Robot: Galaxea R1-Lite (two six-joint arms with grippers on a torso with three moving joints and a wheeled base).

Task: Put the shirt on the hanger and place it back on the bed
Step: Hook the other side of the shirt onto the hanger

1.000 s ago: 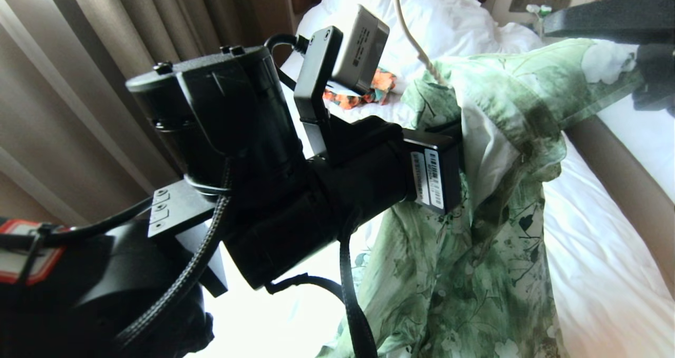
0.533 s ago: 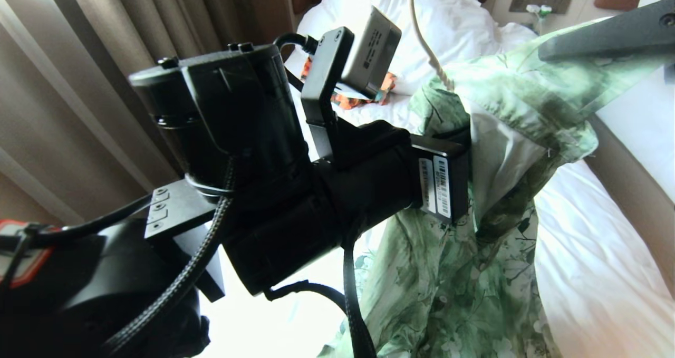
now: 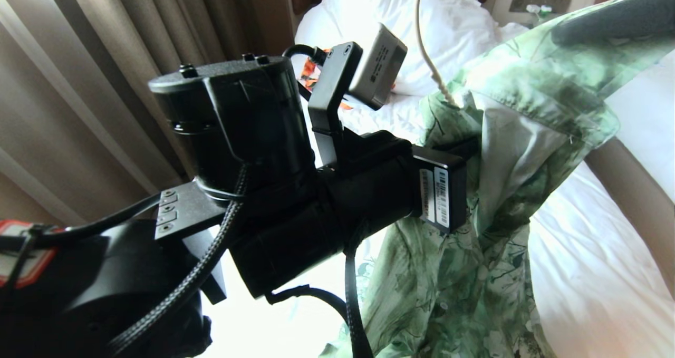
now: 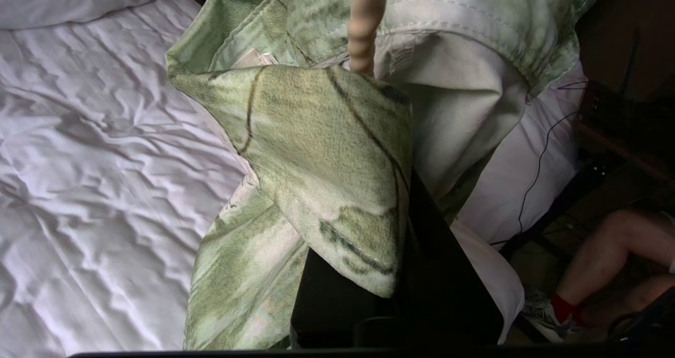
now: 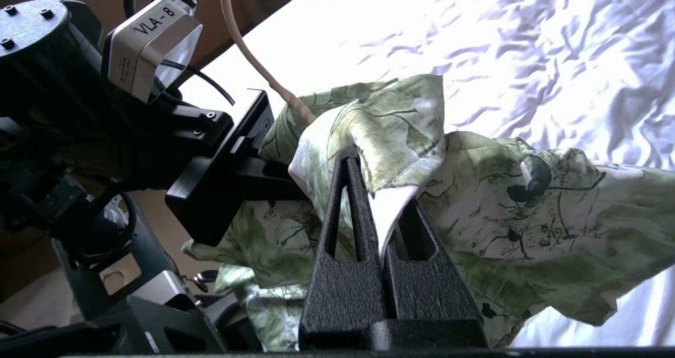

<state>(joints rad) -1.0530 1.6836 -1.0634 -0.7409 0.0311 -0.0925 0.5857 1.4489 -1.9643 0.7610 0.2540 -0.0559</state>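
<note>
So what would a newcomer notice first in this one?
The left arm's black bulk fills the head view's centre, its left gripper shut on the shirt, which hangs lifted above the bed. The right gripper pinches a pale fold of the same shirt, close beside the left. The cream hanger wire rises from the collar area, in front of the pillows.

You are looking at beige curtains (image 3: 100, 57) hanging along the left, daylight glaring off white bedding, and a wall socket panel (image 3: 539, 3) sitting beyond the pillows (image 3: 369, 5).
</note>
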